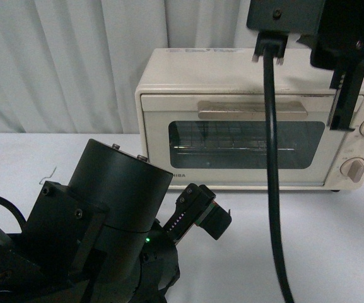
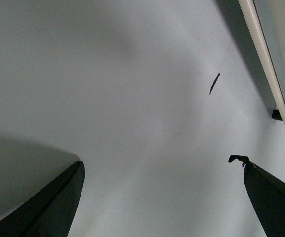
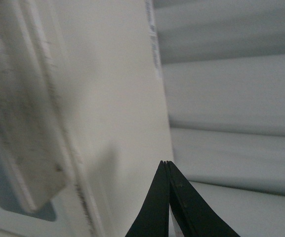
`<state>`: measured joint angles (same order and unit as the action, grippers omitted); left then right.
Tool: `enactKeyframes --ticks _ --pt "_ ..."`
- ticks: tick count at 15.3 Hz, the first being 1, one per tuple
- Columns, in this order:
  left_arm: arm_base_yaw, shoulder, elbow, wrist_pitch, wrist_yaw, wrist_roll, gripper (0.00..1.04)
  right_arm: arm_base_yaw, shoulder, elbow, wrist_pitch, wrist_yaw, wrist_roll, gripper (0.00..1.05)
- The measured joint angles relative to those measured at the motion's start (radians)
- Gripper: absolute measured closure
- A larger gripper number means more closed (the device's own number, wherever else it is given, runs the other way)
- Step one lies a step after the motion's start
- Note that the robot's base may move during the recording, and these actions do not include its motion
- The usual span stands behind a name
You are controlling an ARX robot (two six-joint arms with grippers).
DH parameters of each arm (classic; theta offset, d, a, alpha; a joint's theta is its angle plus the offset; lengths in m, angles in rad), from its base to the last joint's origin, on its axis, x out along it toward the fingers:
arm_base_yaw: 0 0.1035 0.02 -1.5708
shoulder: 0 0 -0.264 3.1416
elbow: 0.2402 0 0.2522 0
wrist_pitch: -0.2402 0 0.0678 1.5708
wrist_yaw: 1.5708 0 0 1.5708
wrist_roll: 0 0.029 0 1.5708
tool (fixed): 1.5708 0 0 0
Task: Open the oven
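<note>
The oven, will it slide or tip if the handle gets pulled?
Probably light: it's a small boxy oven, so pulling the bar handle may drag it across the smooth white table. Squat and wide, it seems unlikely to tip.

White table [image 1: 333,252] stretches across the front view, plain and pale, running back to the curtain. Sitting on it, toward the back and right, there's the cream oven [image 1: 232,126], standing flat on its feet. Over at the left, a thin little squiggle [image 1: 48,175] lies on the surface, well apart from the oven. The left wrist view shows a small dark sliver [image 2: 214,83] on the tabletop, near the oven's base.
</note>
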<state>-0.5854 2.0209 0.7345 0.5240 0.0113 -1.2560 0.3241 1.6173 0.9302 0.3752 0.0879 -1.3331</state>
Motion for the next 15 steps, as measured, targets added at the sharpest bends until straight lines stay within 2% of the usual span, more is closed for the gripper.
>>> enactKeyframes --ticks 5,15 --pt "0.0 0.0 0.0 0.0 0.0 0.0 0.07 0.032 0.0 -0.037 -0.093 -0.04 -0.001 1.03" --pt "0.0 0.0 0.0 0.0 0.0 0.0 0.07 0.02 0.084 0.021 -0.119 -0.089 0.005 1.03"
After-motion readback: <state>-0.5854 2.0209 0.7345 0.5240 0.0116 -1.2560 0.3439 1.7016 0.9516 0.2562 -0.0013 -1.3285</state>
